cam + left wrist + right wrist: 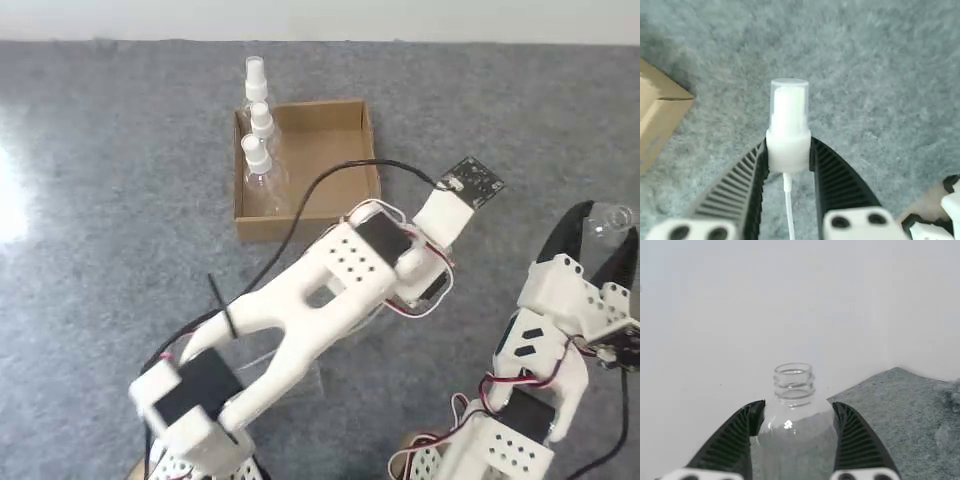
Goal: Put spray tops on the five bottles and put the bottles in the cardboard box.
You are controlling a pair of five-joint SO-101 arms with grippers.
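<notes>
My left gripper [788, 147] is shut on a white spray top [788, 117] with a clear cap; its thin dip tube [788, 205] hangs between the fingers, above grey carpet. My right gripper [796, 410] is shut on a clear bottle [793, 390] with an open threaded neck. From above, that bottle [608, 217] shows at the far right between the right gripper's [605, 230] black fingers. The cardboard box [340, 190] lies at the back middle. Three clear bottles with spray tops [258, 160] stand in a row along its left wall. The left arm [340, 270] reaches just right of the box.
The table is covered in grey carpet [100, 200], with free room left of the box. A corner of the box [660, 115] lies close to the left gripper. Black cables [300, 210] run over the left arm. A pale wall [790, 290] stands behind the held bottle.
</notes>
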